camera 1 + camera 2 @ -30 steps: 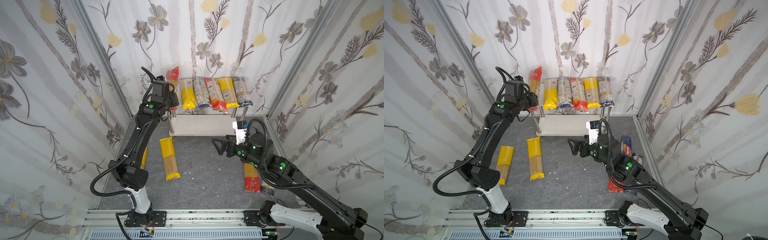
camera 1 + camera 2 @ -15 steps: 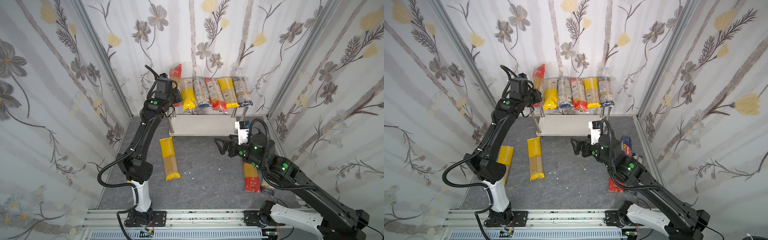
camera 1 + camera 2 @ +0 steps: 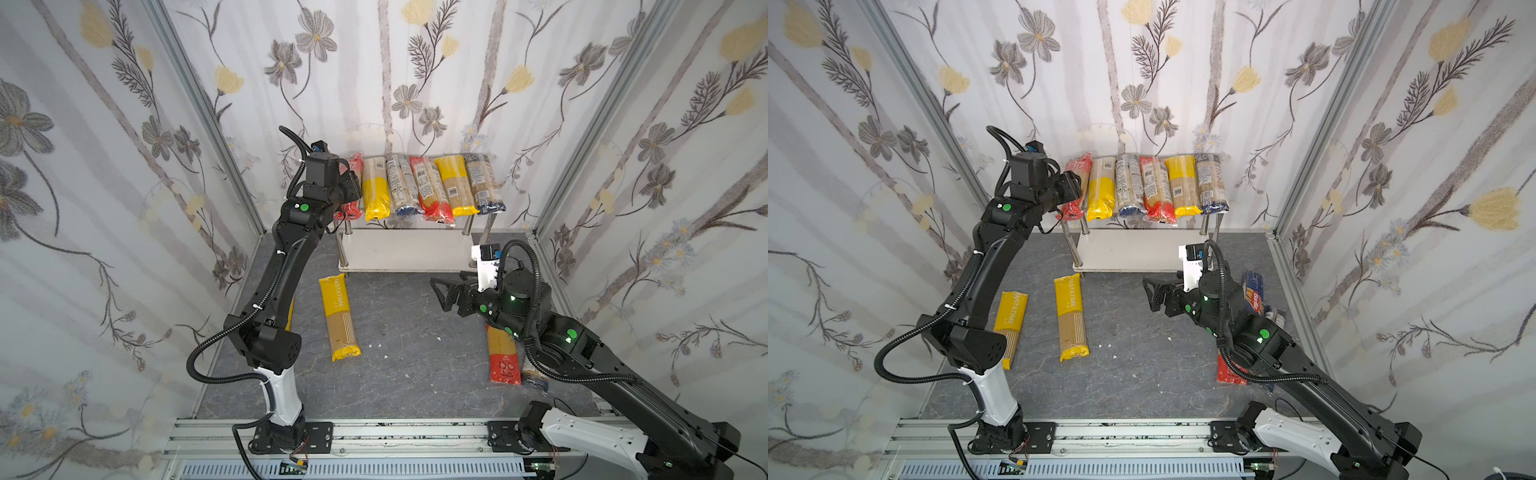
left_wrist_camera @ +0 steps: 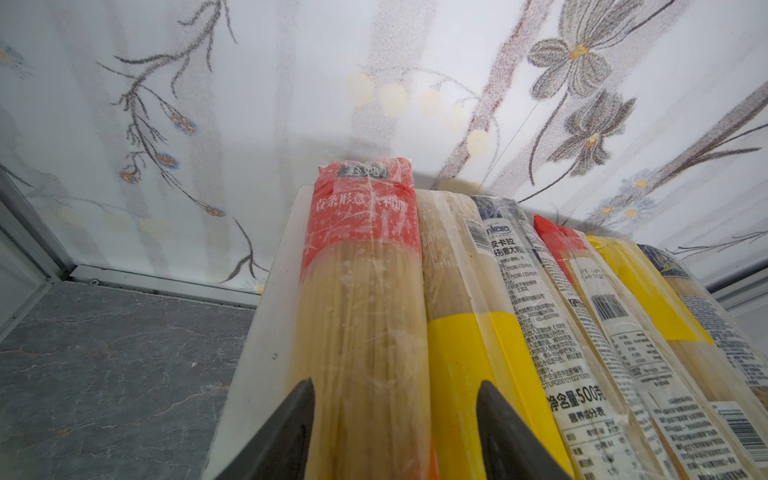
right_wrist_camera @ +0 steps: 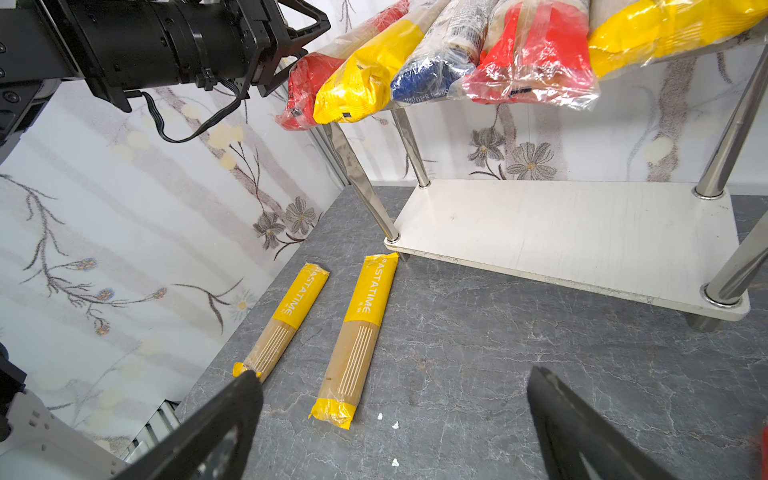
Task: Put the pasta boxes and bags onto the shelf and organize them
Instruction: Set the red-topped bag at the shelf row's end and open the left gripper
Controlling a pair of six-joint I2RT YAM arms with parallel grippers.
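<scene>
Grey floor (image 3: 395,374) carries two yellow packs (image 3: 1071,318), a red pack (image 3: 503,357) and a blue box (image 3: 1254,293). Above it hangs the right gripper (image 3: 438,293), jaws wide and empty. Farther back, the shelf (image 3: 403,249) holds six packs (image 3: 424,187) on its top board (image 4: 266,332). The left gripper (image 4: 392,384) has its jaws apart on both sides of the leftmost pack (image 4: 361,291), which lies on the board.

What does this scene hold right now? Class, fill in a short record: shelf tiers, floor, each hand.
Top tier: row of six packs, side by side
Lower tier: shelf board bare
Floor, left side: yellow pack by shelf; outer yellow pack
Floor, right side: Barilla box; red-ended floor pack
Left hand: open, straddling the leftmost red-ended pack on the top tier
Right hand: open, empty, above the floor
</scene>
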